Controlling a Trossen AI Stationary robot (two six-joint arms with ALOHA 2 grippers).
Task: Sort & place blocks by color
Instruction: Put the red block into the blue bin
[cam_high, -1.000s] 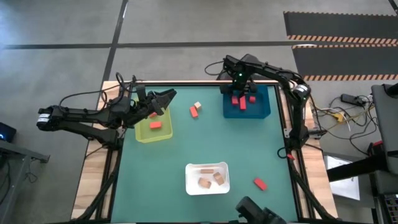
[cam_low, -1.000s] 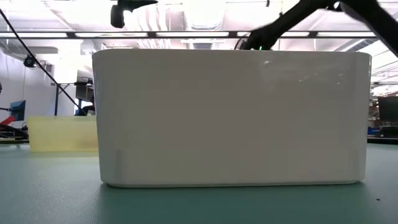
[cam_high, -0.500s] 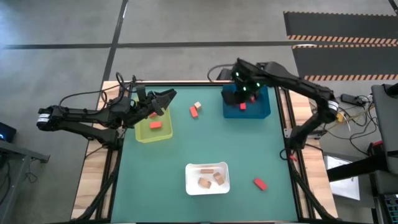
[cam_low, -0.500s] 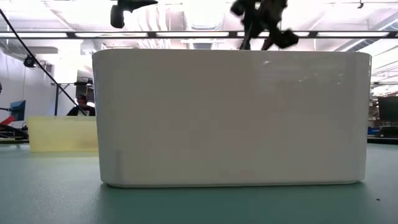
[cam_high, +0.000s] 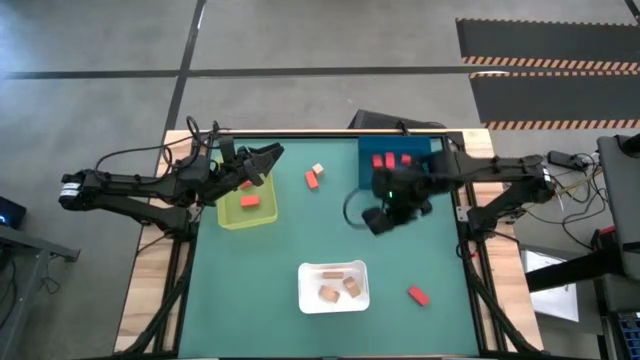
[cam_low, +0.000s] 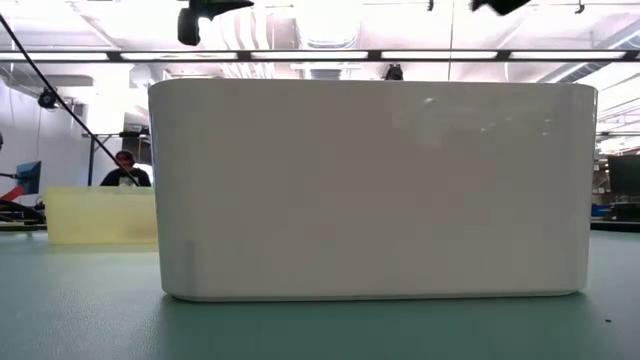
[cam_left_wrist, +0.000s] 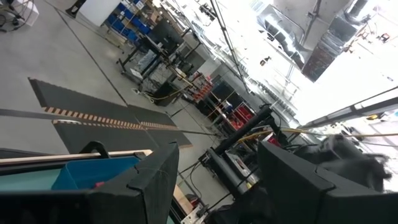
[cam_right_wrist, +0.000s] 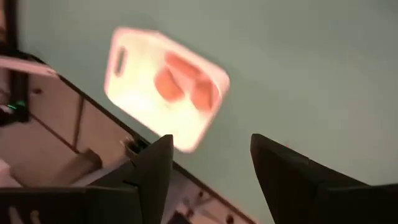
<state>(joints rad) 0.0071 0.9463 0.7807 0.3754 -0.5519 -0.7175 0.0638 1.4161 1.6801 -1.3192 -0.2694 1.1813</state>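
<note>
In the high view the blue tray (cam_high: 420, 150) holds deeper red blocks (cam_high: 385, 160). The white tray (cam_high: 334, 270) holds tan blocks (cam_high: 330, 292). The yellow-green tray (cam_high: 228, 215) holds an orange-red block (cam_high: 250, 201). Lying loose on the table are a red block (cam_high: 312, 179), a tan block (cam_high: 318, 169) and another red block (cam_high: 418, 295). My right gripper (cam_high: 380, 215) hovers open over the mat between the blue and white trays; its wrist view (cam_right_wrist: 210, 142) looks down on the white tray (cam_right_wrist: 168, 87). My left gripper (cam_high: 272, 155) waits open and empty above the yellow-green tray's far edge.
The low view is filled by the white tray's wall (cam_low: 370, 190), with the yellow-green tray (cam_low: 100, 215) behind it at left and a person (cam_low: 125, 170) far off in the room. Bare mat lies left of the white tray and along the near edge.
My right gripper has left the far part of the blue tray and swung toward the table's near edge, out over the mat between the blue and white trays, its arm now reaching in from the right. The left arm has kept still.
</note>
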